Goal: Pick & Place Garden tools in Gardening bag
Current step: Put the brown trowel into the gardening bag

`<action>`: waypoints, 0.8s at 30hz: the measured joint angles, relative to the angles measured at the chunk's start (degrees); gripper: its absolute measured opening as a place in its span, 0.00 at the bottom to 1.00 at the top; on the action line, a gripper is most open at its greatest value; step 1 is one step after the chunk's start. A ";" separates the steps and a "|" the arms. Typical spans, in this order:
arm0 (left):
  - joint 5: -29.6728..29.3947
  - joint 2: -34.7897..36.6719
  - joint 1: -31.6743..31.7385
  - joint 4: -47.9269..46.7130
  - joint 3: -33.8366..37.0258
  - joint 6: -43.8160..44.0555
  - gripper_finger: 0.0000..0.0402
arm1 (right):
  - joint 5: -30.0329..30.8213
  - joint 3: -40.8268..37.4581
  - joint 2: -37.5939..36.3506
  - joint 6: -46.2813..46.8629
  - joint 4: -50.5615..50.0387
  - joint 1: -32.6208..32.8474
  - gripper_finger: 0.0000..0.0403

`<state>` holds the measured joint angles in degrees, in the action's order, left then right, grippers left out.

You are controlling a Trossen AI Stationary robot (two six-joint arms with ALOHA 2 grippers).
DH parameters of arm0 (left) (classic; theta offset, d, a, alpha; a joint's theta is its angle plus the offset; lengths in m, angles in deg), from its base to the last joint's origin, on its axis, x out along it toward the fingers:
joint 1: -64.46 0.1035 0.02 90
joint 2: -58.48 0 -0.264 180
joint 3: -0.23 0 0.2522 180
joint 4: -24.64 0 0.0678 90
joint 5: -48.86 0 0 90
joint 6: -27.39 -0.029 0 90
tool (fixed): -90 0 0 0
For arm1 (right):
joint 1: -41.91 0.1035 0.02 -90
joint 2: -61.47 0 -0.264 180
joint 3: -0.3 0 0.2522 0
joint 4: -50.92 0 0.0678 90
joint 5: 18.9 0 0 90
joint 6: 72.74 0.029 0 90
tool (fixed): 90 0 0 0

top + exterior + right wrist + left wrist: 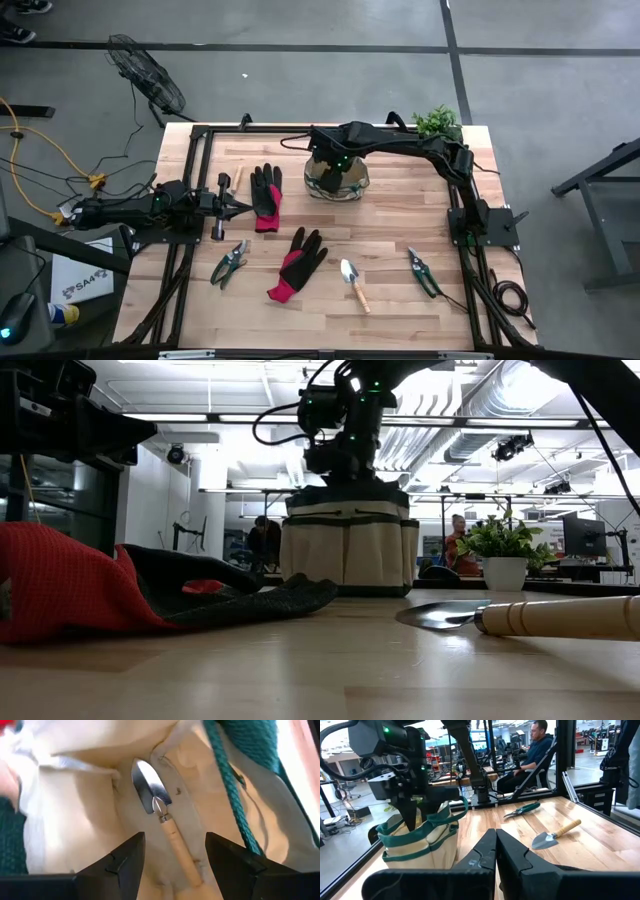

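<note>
While a trowel (355, 283), two gloves and pruners lie near me on the bench (400, 300), the right pincer (170, 857) hangs half open, holding nothing, over the gardening bag (336, 178), where another trowel (162, 832) lies. I think it must rise and fetch the next tool. The left pincer (496, 851) waits pressed shut.

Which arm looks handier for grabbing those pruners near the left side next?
Probably the left arm: its claw, shut, waits beside the pruners, while the right claw, open, hangs over the bag.

One trowel (159, 822) lies inside the bag (337, 180); another (354, 284) apparently lies before it.
</note>
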<state>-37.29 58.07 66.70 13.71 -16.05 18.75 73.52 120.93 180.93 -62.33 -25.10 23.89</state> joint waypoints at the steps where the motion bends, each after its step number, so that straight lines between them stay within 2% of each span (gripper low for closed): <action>1: 0.00 0.00 -0.02 0.00 0.00 0.00 0.00 | -0.02 0.00 0.00 1.72 0.02 0.00 0.50; 7: 0.00 0.01 -0.02 0.00 0.00 0.00 0.00 | -0.02 0.00 0.00 7.61 0.73 -0.05 0.50; 24: 0.01 0.02 -0.01 -0.01 0.00 0.00 0.00 | 0.61 0.00 -4.29 7.97 1.56 -0.11 0.50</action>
<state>-37.28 58.10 66.69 13.70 -16.05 18.75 74.13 120.93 176.64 -54.35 -23.54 23.78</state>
